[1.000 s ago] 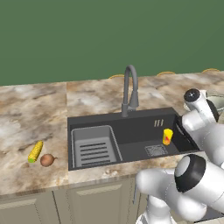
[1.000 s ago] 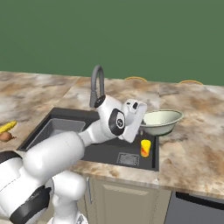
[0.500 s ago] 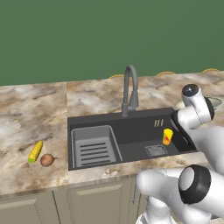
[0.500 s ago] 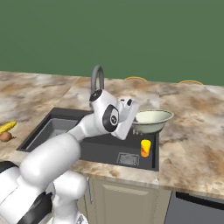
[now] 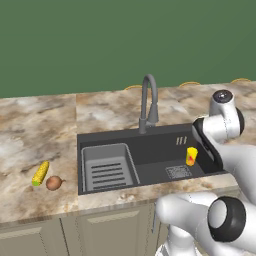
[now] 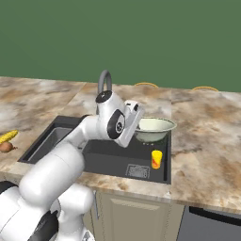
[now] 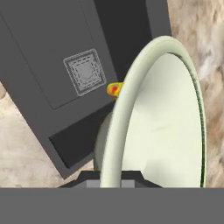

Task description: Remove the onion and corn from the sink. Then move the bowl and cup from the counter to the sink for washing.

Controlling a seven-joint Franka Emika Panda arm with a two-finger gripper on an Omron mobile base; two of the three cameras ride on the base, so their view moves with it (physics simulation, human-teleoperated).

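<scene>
pincer (image 7: 111,179) clamps bowl (image 6: 154,129) rim over sink (image 6: 113,160)

Beige-and-brown marbled stone counter (image 5: 35,125) over tan cabinet doors (image 5: 105,232), running wall to wall below a green backdrop. Set into its middle, a dark grey rectangular sink (image 5: 165,150), grey gooseneck faucet (image 5: 148,102) at the basin's 12 o'clock rim. Inside the basin: lighter grey ribbed rack insert (image 5: 107,167) at 9 o'clock, square drain grate (image 5: 178,172) toward 4 o'clock, small yellow cylindrical cup with a red mark (image 5: 191,156) standing upright just beside the grate at its 1 o'clock. On the bare stone at the sink's 8 o'clock, short yellow corn cob with a green end (image 5: 40,173), and just beside it at its 4 o'clock, small round reddish-brown onion (image 5: 54,183).
</scene>
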